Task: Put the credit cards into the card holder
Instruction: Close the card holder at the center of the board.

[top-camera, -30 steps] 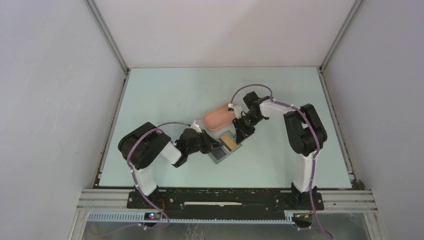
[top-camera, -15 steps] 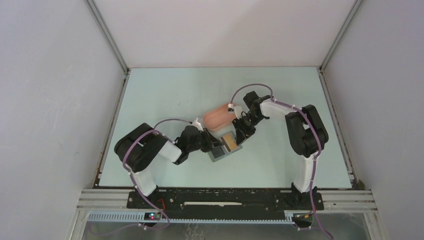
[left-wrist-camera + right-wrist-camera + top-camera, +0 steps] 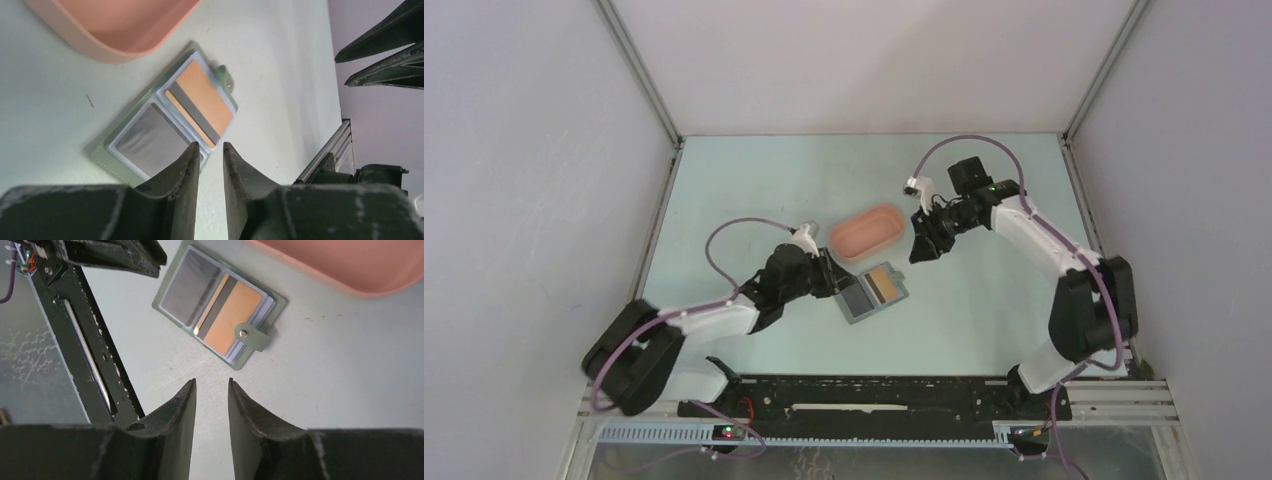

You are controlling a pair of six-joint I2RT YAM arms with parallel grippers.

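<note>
The left gripper (image 3: 834, 284) reaches low beside the open card holder (image 3: 874, 293). The right gripper (image 3: 920, 251) hangs near its other side. Both are a little spread and empty.

The card holder (image 3: 256, 338) is grey-green, tab and all, with a silver stud (image 3: 243, 333). Inside, one card (image 3: 231, 317) is orange-tan with a dark grey stripe — the pocket (image 3: 190, 287) beside it silvery grey. The tray (image 3: 345, 265) is salmon pink, the table (image 3: 325, 365) pale mint. My fingers (image 3: 175, 415) are charcoal, flecked with pale scuffs.
</note>
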